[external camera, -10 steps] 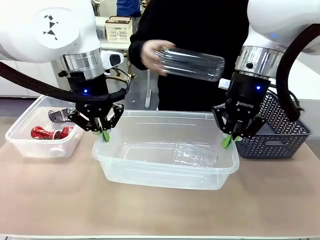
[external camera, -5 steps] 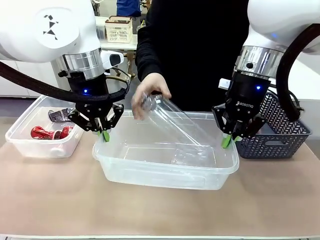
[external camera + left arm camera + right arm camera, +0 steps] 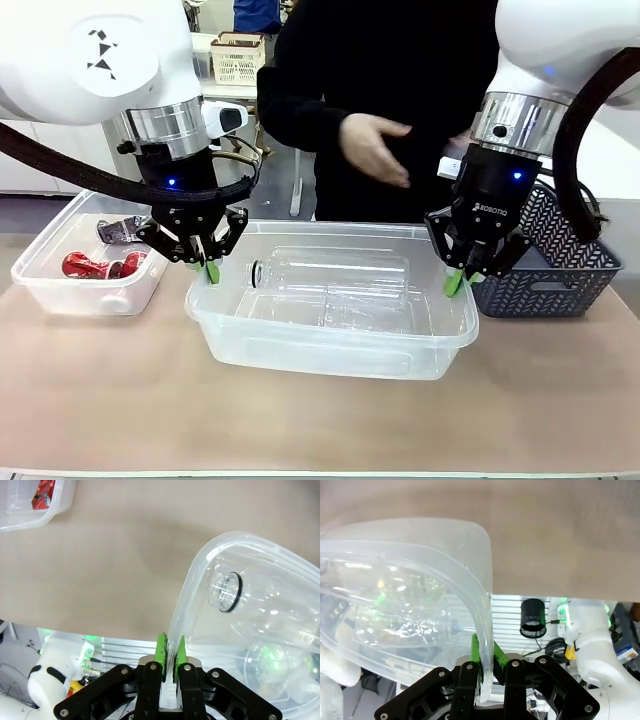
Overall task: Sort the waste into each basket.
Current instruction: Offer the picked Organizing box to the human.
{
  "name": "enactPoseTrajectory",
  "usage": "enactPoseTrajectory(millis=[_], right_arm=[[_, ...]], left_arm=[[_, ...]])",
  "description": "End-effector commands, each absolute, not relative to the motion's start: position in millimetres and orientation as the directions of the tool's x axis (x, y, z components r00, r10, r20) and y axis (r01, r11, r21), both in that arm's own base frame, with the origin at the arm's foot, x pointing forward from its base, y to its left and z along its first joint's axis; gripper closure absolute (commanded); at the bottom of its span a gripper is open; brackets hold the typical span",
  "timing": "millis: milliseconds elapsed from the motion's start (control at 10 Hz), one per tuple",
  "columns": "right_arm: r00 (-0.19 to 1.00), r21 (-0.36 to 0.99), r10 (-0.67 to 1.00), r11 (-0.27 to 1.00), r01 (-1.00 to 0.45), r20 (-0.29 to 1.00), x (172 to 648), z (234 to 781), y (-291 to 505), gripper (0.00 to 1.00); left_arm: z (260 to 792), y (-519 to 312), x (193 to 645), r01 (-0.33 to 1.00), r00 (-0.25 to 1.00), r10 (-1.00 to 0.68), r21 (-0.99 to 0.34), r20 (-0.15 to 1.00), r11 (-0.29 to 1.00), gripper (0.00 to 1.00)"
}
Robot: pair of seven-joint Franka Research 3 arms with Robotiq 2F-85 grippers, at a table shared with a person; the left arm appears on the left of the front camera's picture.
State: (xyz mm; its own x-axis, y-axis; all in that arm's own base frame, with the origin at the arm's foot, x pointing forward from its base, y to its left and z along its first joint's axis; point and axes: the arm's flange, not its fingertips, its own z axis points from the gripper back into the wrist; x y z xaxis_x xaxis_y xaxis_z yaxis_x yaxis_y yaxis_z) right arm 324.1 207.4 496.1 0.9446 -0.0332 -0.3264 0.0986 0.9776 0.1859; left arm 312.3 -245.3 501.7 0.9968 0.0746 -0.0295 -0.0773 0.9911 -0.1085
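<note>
A second before, the person had held a clear bottle in the air above the middle tub; half a second later it was tipping down into it. By this moment the bottle lay on its side inside the middle tub, its open neck toward the left, resting over another crumpled clear bottle. The person's hand had lifted away, empty, above the far side of the tub.

I kept both arms where they were. My left tool was pinched narrow on the tub's left rim, green pads either side of the plastic, as the left wrist view confirmed. My right tool was clamped the same way on the right rim, seen also from its wrist.

The other tub, at the far left of the desk, held the red cans. I judged the plastics correctly placed, and saw no loose waste on the desk.
</note>
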Motion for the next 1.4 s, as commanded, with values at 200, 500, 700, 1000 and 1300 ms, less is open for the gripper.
enactPoseTrajectory(millis=[200,500,700,1000,1300], right_arm=[[0.945,0.195,-0.012,0.977,0.080,-0.327,321.2,499.5,205.3,1.00],[0.945,0.195,-0.012,0.977,0.080,-0.327,321.2,499.5,205.3,1.00],[0.945,0.195,-0.012,0.977,0.080,-0.327,321.2,499.5,205.3,1.00],[0.945,0.195,-0.012,0.977,0.080,-0.327,321.2,499.5,205.3,1.00],[0.945,0.195,-0.012,0.977,0.080,-0.327,321.2,499.5,205.3,1.00]], left_arm=[[503.5,-246.0,312.8,-0.120,0.993,0.117,-0.109,-0.026,0.987,1.00],[503.5,-246.0,312.8,-0.120,0.993,0.117,-0.109,-0.026,0.987,1.00],[503.5,-246.0,312.8,-0.120,0.993,0.117,-0.109,-0.026,0.987,1.00],[503.5,-246.0,312.8,-0.120,0.993,0.117,-0.109,-0.026,0.987,1.00],[503.5,-246.0,312.8,-0.120,0.993,0.117,-0.109,-0.026,0.987,1.00]])
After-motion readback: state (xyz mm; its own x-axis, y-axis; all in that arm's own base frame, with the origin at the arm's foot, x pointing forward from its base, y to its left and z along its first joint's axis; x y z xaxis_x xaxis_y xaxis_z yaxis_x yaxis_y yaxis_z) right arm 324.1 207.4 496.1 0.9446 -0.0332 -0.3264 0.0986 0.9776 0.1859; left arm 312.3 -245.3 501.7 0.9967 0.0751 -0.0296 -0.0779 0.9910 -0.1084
